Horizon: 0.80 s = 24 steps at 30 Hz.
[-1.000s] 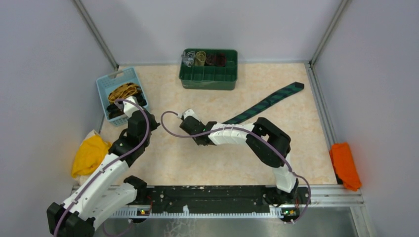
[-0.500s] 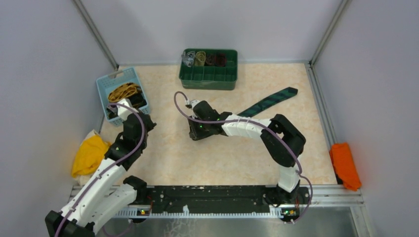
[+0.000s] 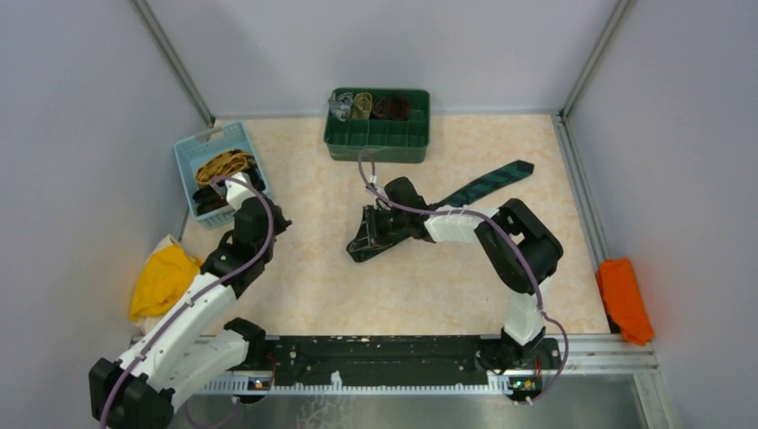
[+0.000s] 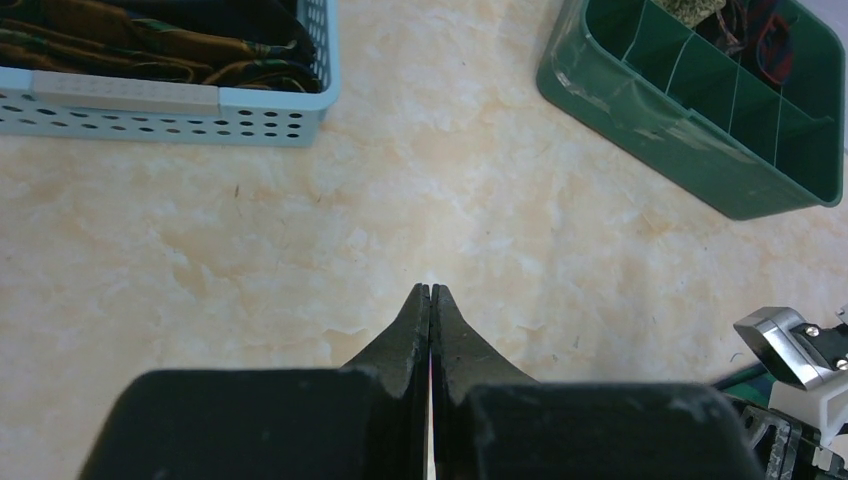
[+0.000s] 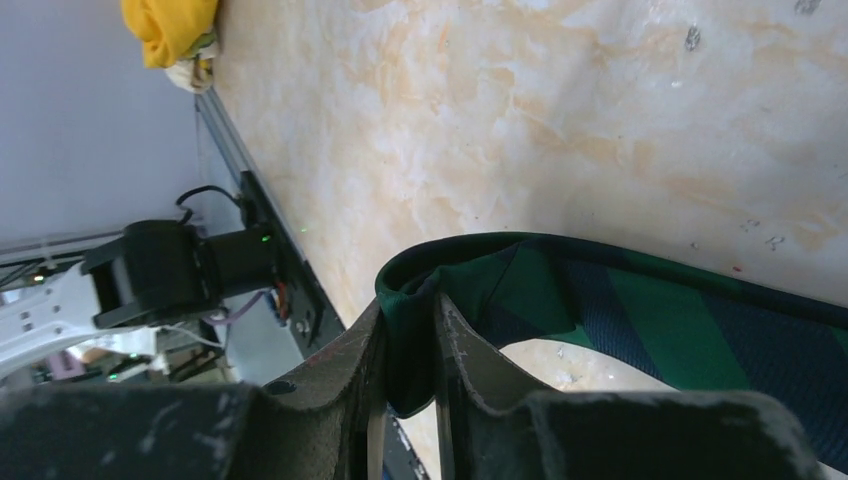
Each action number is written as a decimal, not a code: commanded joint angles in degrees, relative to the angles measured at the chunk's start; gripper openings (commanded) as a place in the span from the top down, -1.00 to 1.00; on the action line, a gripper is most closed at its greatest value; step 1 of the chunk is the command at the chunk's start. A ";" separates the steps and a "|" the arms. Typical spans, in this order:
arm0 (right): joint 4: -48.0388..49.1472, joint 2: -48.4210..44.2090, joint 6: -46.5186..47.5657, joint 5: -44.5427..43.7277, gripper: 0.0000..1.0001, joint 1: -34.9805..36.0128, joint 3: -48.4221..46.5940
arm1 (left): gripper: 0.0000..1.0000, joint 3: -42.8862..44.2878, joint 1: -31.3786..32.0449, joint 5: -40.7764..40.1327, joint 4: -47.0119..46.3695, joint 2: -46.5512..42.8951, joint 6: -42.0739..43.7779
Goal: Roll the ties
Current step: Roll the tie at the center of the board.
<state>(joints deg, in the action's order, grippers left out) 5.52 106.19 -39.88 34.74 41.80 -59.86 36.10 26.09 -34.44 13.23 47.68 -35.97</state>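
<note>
One green tie [image 3: 490, 181] in right fingers [image 5: 472, 362], one basket [image 3: 207, 136], one tray [image 3: 375, 150]

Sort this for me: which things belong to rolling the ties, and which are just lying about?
For the job: green tie, gripped by the right gripper; spare ties in the blue basket; rolled ties in the green box.
Lying about: yellow cloth; orange cloth.

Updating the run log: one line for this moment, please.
right gripper: shut on green tie, folded end | left gripper: shut, empty, near blue basket | status: not yet rolled
</note>
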 commanded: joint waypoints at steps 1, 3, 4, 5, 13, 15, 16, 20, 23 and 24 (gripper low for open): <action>8.92 -0.91 -6.85 6.31 0.62 -2.29 3.05 | 1.00 1.94 -0.27 4.46 -5.24 3.54 2.36; 10.79 -0.63 -8.24 7.23 0.62 -3.70 4.38 | 1.00 2.14 -0.27 6.16 -6.73 5.62 2.55; 11.97 -0.38 -8.68 7.72 0.62 -4.39 5.04 | 1.00 2.17 -0.25 7.14 -7.69 6.75 2.71; 13.14 -0.19 -9.32 8.15 0.62 -5.17 5.81 | 1.00 2.29 -0.26 8.00 -8.91 7.78 2.78; 16.64 1.48 -10.01 10.46 0.62 -10.30 8.48 | 1.00 3.28 -0.16 15.39 -12.78 15.46 3.76; 15.31 2.11 -8.87 10.44 0.62 -10.82 7.96 | 1.00 3.16 -0.17 16.78 -15.22 16.79 4.26; 14.97 2.44 -8.39 10.33 0.62 -10.97 7.76 | 1.00 3.12 -0.12 17.58 -16.05 17.31 4.58; 9.27 3.47 -3.28 7.49 0.62 -11.21 5.96 | 1.00 2.09 0.06 21.35 -19.61 18.79 5.84; 4.71 3.47 0.89 4.84 0.53 -11.24 4.45 | 1.00 1.38 0.39 23.64 -21.72 19.57 6.51; 3.74 3.18 2.03 4.04 0.48 -11.25 4.22 | 1.00 1.21 0.40 24.66 -22.46 20.02 6.78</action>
<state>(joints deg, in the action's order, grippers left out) 14.02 109.36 -44.86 42.15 30.57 -52.27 37.78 26.15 -14.98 -3.95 66.59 -31.11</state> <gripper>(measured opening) 0.225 0.005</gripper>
